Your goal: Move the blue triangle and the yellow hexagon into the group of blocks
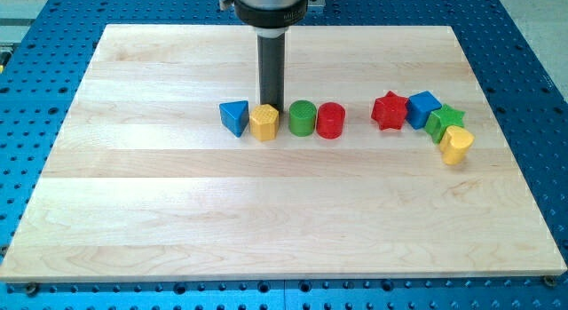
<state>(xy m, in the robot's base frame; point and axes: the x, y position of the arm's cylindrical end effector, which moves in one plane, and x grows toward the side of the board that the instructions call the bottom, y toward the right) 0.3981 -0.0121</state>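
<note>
The blue triangle (234,116) lies left of centre on the wooden board (177,212). The yellow hexagon (264,123) touches its right side. A green cylinder (303,117) and a red cylinder (330,120) stand just to the right of the hexagon. At the view's right is a cluster: a red star (390,111), a blue cube (423,108), a green star (445,122) and a yellow heart-like block (457,145). My tip (270,106) is right behind the yellow hexagon, at its top edge in the view.
The board lies on a blue perforated table (35,97). The arm's mount (270,6) hangs over the board's top edge at centre.
</note>
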